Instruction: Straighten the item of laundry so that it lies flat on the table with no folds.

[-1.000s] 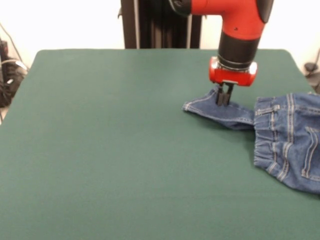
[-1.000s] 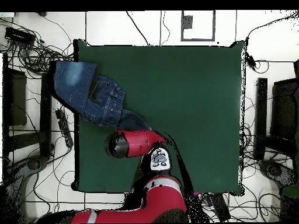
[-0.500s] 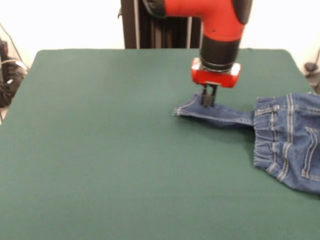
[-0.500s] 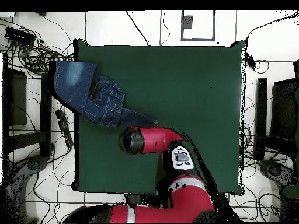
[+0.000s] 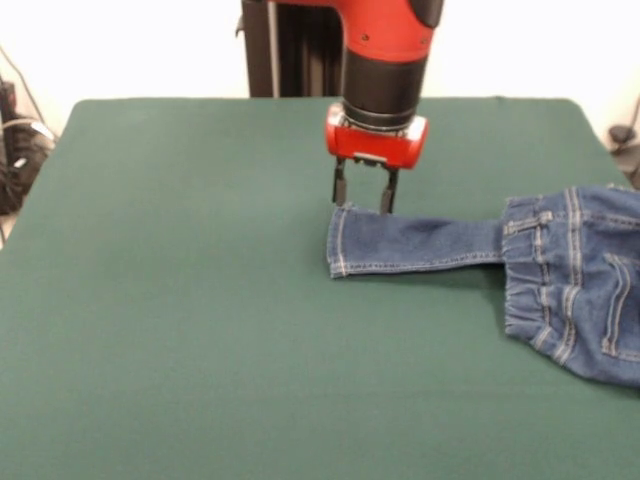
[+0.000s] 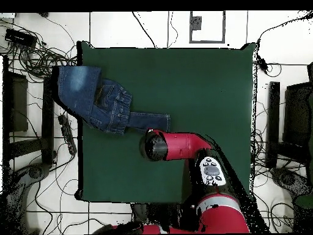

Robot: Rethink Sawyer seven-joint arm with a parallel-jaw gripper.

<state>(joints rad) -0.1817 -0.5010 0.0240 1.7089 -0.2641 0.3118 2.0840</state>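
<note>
A large rectangular table [image 5: 200,300] covered in dark green felt-like cloth fills most of the front view, its surface smooth and uniform. A pair of blue denim jeans [image 5: 570,280] lies at the right side of that view, with the gathered waistband and orange-stitched pockets bunched near the table's edge and partly cut off by the picture's border. One narrow leg stretches flat across the cloth toward the table's middle, ending in a stitched hem. The red and black arm comes down from above, and its gripper [image 5: 360,195] hangs just above the far corner of that hem, its two dark fingers spread apart and holding nothing. Behind the table stand a black upright column and a pale wall, with dark cables at the left edge. In the overhead view the jeans [image 6: 101,101] sit at the table's left edge, with the second leg draped off the table [image 6: 202,92] over the floor. The floor around is white tile with dark grout lines, strewn with black cables, and dark equipment stands along both sides.
</note>
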